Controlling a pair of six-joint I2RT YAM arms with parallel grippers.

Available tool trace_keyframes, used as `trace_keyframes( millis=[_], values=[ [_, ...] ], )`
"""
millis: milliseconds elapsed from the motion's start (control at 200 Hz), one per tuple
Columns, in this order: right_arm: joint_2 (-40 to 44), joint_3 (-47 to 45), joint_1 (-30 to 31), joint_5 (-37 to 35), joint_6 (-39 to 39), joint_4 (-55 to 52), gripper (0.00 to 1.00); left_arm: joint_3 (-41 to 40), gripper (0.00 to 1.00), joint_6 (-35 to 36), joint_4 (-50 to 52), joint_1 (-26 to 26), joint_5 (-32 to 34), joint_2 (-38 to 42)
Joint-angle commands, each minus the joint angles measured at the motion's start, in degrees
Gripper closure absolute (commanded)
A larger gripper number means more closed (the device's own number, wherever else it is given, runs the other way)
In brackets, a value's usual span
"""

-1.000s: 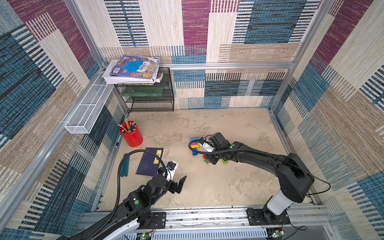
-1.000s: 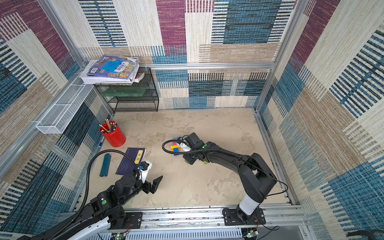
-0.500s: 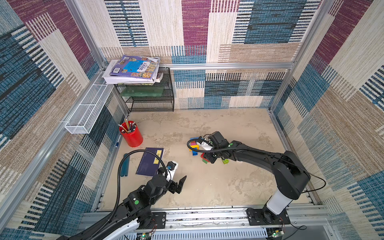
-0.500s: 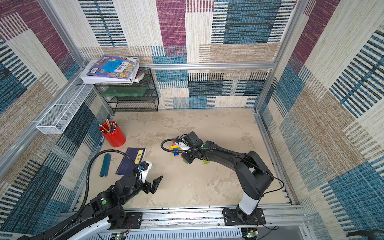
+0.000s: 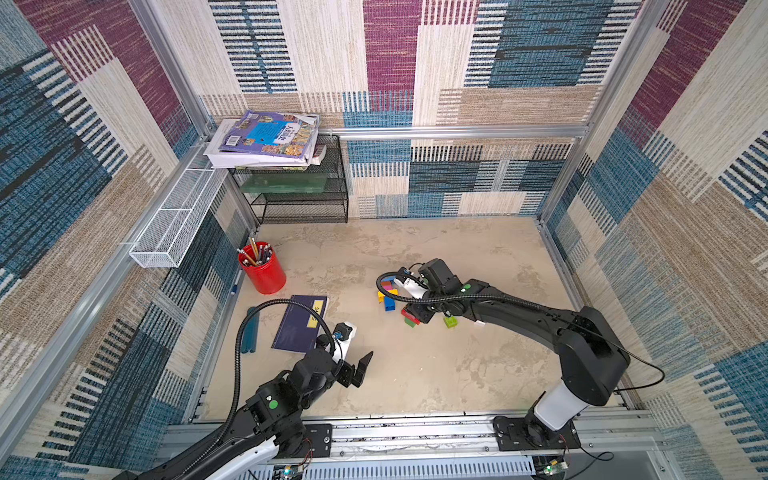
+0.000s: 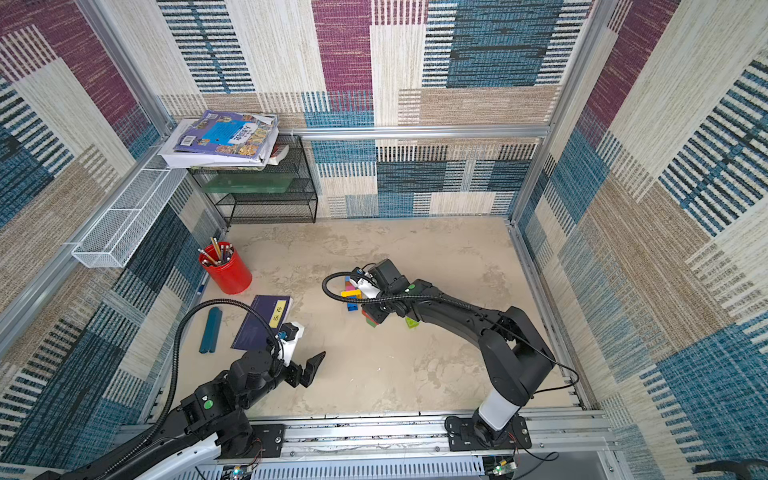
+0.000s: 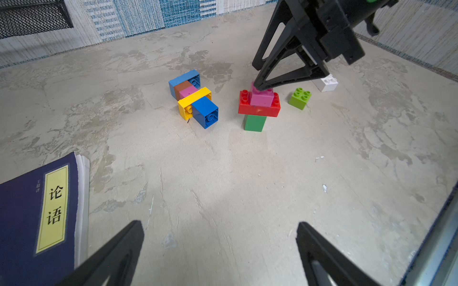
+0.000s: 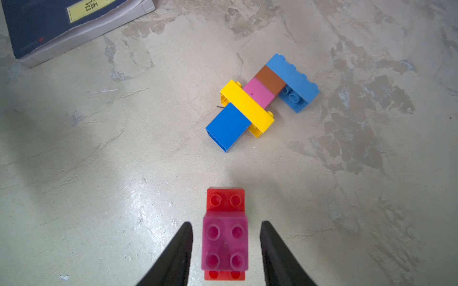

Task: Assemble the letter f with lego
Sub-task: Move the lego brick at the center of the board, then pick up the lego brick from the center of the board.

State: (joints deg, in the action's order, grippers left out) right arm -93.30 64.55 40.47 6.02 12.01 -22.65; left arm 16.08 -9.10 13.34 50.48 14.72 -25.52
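Note:
A pink brick (image 8: 225, 244) sits on a red oblong brick (image 8: 225, 199), which rests on a green brick (image 7: 255, 122); this small stack stands upright on the floor. My right gripper (image 8: 225, 223) hangs over the stack, open, with a gap between each finger and the pink brick. To the left of the stack, a joined row of blue, yellow, pink, brown and light blue lego (image 7: 194, 99) lies on its side. A loose lime brick (image 7: 300, 98) and a white brick (image 7: 326, 84) sit to the right of the stack. My left gripper (image 7: 219, 224) is open and empty near the front.
A dark blue book (image 5: 300, 324) lies by my left gripper (image 5: 360, 368), with a teal stick (image 5: 251, 336) beside it. A red pencil cup (image 5: 262, 270) stands at the left wall. A black wire shelf (image 5: 299, 195) fills the back left corner.
My right gripper's jaws have spread apart off the pink brick, which stays on the stack. The left arm has not moved.

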Motion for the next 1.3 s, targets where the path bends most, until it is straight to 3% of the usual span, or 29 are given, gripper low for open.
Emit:
trace_keyframes(
  millis=[0, 115, 336, 606, 926, 1292],
  values=[
    [2.39, 0.02, -0.64, -0.24, -2.95, 0.40, 0.50, 0.18, 0.01, 0.25, -1.48, 0.05, -1.17, -0.15],
    [5.97, -2.09, -2.54, -2.26, -7.02, 0.95, 0.47, 0.18, 0.01, 0.70, -2.52, 0.00, -2.36, -0.70],
    [11.92, -9.86, -5.22, -8.31, -15.69, 2.73, 0.42, -0.07, 0.01, 1.98, -8.35, 0.02, -11.66, -4.81],
    [11.69, -16.16, -6.05, -16.77, -23.77, 2.69, 0.42, -0.13, 0.01, 1.53, -11.50, 0.07, -12.86, -7.89],
    [8.81, -18.93, -10.27, -13.56, -24.53, 4.24, 0.44, -0.38, 0.01, 2.16, -10.10, 0.10, -10.83, -7.75],
    [7.86, -19.34, -9.89, -10.49, -23.53, 4.79, 0.48, -0.19, 0.01, 2.07, -9.35, 0.11, -9.15, -8.13]
  ],
)
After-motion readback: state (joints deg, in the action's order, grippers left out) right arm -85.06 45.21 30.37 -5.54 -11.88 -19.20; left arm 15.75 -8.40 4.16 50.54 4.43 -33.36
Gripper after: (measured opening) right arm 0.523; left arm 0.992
